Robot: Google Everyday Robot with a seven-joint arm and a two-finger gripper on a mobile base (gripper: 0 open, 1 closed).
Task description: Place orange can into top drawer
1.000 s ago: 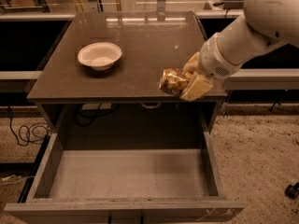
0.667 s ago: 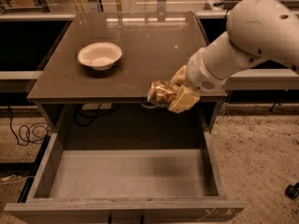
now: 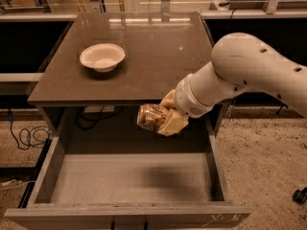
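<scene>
My gripper (image 3: 160, 116) is shut on the orange can (image 3: 149, 117), a shiny can with mottled orange-brown and silver print, held sideways. It hangs in the air just past the tabletop's front edge, above the back of the open top drawer (image 3: 129, 178). The drawer is pulled far out, with a pale grey floor, low side walls and a scuffed front panel (image 3: 129, 217). Nothing lies inside it. My white arm (image 3: 240, 75) reaches in from the right.
A white bowl (image 3: 102, 56) sits on the brown-grey tabletop (image 3: 158, 47) at the left. Black cables (image 3: 29, 135) lie on the floor at the left. Speckled floor lies to the right of the drawer.
My gripper has carried the can leftward and down, from over the tabletop's right front corner to below the table edge, above the open drawer.
</scene>
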